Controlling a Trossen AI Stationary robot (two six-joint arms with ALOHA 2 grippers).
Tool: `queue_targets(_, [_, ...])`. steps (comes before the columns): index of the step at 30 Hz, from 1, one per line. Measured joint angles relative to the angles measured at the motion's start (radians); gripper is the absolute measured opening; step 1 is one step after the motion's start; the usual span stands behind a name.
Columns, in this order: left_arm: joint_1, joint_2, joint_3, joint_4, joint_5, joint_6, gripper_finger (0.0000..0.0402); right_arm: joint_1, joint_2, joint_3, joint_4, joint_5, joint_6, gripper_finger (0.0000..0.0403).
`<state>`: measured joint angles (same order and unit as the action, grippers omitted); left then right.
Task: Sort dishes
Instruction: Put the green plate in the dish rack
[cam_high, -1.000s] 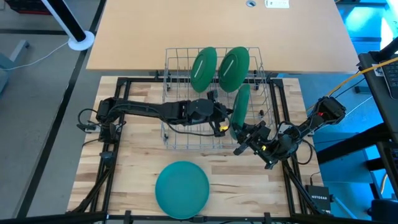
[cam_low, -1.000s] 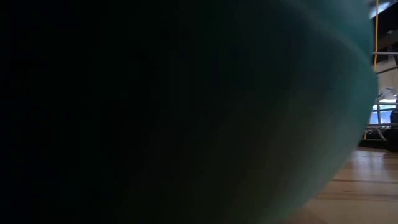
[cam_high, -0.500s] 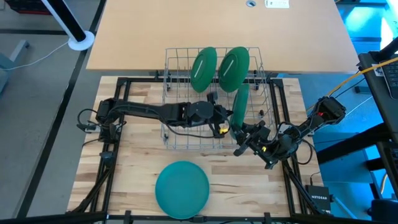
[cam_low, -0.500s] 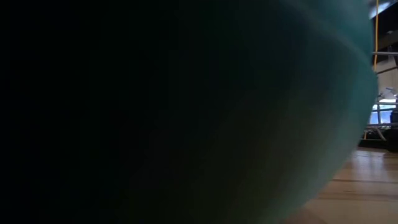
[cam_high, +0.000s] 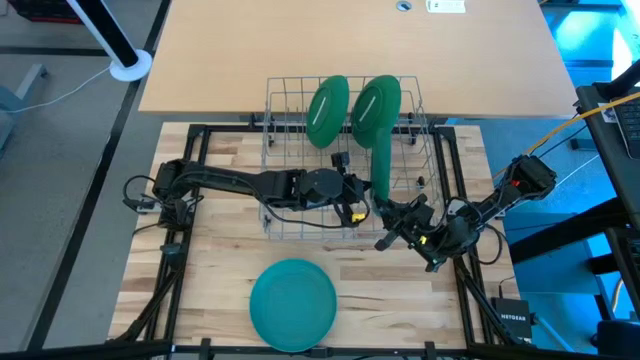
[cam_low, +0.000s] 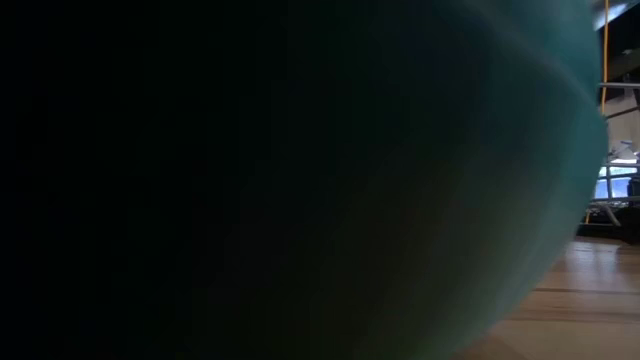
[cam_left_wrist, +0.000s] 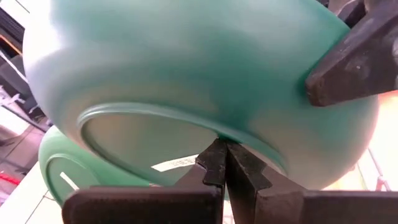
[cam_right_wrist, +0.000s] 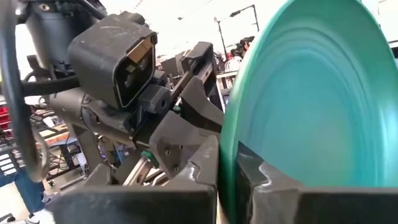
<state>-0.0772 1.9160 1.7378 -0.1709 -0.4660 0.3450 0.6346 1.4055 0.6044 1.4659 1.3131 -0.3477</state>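
Wire rack (cam_high: 345, 160): it stands at the back edge of the wooden surface (cam_high: 220, 270), with bare wood in front of it and to the left.
Back plates: two green plates stand on edge in the back of the rack, one on the left (cam_high: 328, 111) and one on the right (cam_high: 376, 108), just beside each other.
Held plate (cam_high: 383, 165): it is held upright on edge in the air above the right part of the rack, in front of the right back plate.
Right end effector (cam_high: 385, 212): it is at the rack's front right corner, closed tight on the bottom rim of the held plate (cam_right_wrist: 298, 106).
Left end effector (cam_high: 358, 192): it reaches over the front of the rack. Its fingers are pressed together at the plate's underside, by the foot ring.
Flat plate (cam_high: 293, 303): it lies alone on the wood near the front edge, well apart from the rack.
Hard to see: in the low view the flat plate (cam_low: 300, 180) fills nearly everything, dark and blurry. Only a strip of wood shows at the right.
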Motion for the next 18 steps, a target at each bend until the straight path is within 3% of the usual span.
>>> queue_targets(11, [-0.017,-0.011,0.0,0.001,-0.1,0.034,0.0,0.0,-0.006,0.0,0.008,-0.065,0.0,0.0012])
queue_targets(18, [-0.028,-0.018,0.0,0.005,-0.112,0.056,0.0,0.002,-0.023,0.0,0.017,-0.116,0.002,0.0012])
